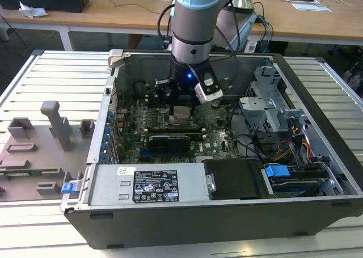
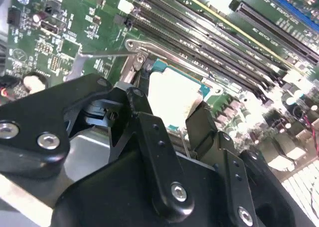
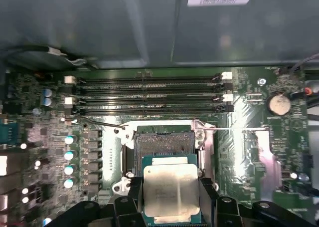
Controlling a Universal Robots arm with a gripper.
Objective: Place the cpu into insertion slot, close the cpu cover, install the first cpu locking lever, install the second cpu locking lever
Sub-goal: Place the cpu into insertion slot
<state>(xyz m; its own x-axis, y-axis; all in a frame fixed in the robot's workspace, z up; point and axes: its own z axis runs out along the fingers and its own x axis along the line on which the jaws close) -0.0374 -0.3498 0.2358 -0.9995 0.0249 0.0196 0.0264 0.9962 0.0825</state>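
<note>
First wrist view, silver cpu (image 3: pixel 170 193), green-edged, seemingly in hand (image 3: pixel 170 186)

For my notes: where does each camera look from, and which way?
Exterior view: off the arm, looks down into the case; arm and gripper show.
First wrist view: on the wrist, faces the socket; fingers hold the chip.
Second wrist view: on the wrist, slants across memory slots; gripper shows.
Both wrist views share the chip.
</note>
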